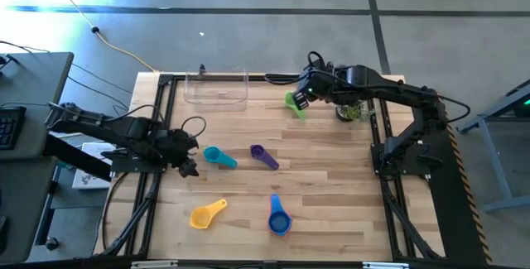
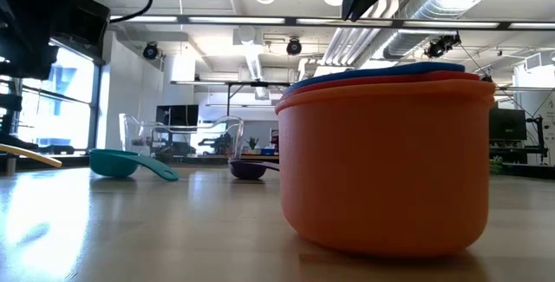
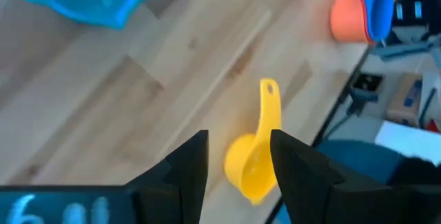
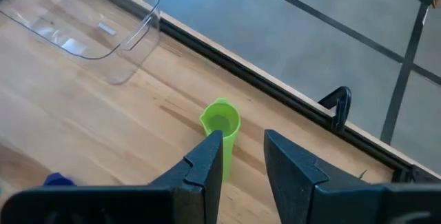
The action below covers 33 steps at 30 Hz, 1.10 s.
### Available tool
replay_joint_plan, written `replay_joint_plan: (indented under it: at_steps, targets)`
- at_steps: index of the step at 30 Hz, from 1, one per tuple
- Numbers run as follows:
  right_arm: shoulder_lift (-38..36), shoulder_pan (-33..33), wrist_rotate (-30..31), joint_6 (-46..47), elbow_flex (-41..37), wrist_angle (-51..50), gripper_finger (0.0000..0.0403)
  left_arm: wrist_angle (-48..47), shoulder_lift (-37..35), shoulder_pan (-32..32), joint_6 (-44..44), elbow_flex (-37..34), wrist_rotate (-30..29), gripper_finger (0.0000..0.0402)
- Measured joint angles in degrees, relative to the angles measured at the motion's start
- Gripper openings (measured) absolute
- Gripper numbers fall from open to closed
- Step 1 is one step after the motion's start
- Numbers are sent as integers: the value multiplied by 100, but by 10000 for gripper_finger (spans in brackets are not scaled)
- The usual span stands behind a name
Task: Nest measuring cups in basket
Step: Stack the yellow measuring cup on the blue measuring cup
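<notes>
The right gripper hung spread over the small green plastic cup — ready to pinch it — near the clear plastic basket; the left gripper waited spread too.

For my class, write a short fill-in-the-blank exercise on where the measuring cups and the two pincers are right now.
1. The clear basket holds ____ cups.
2. The right pincer hangs open just over the ____ cup.
3. The blue cup sits nested inside the ____ cup.
4. In its wrist view, the left pincer is open above the ____ cup.

Missing words: no; green; orange; yellow
</notes>
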Motion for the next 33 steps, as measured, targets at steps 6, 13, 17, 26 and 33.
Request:
replay_joint_plan:
  at_steps: [6, 13, 17, 26, 33]
  targets:
    - [-2, -1, -209, 1, 0, 7, 99, 610, 249, -780, -569, 0, 15, 141]
    - [-7, 0, -267, 0, 0, 3, 99, 1047, 865, -1423, -1220, 0, -31, 140]
    - [-8, -1, -264, -157, 0, -4, 99, 1246, 1254, -1736, -1419, -2, -31, 140]
    - [-9, 10, -301, -357, 0, -13, 99, 1572, 1933, -2180, -1701, -2, -51, 140]
    - [-9, 10, -517, -433, 2, -23, 99, 2164, 2488, -2411, -2057, -2, -50, 140]
